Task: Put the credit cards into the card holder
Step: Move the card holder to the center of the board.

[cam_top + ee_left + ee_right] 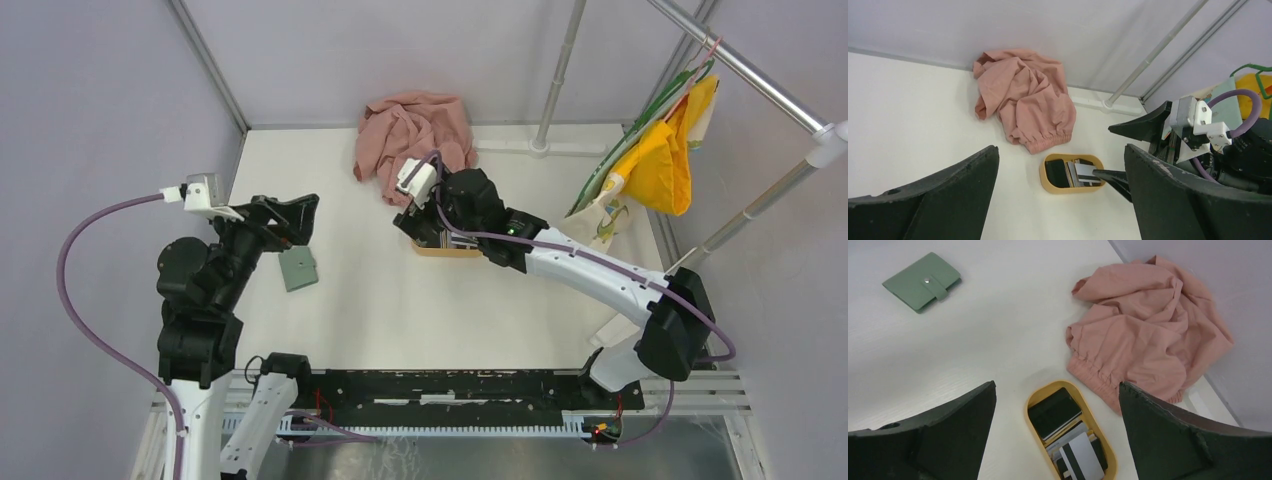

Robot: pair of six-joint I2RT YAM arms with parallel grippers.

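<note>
Table (400,310) is seen whole only from above. Crumpled just behind the oval tray (1034,399) is a pink cloth (415,135), hem near the rim. Over the tray the right gripper (1057,385) is held, jaws spread wide, nothing gripped; in the left wrist view one of its tips is seen reaching over the tray's end. Well left of the tray the left gripper (298,225) is held, jaws likewise wide and empty. Also well left of the tray, the card holder (298,268) is laid flat, folded shut; its snap strap is shown best by the right wrist view. Inside the tray the credit cards (1055,412) are stacked, partly hidden from above by the right wrist.
</note>
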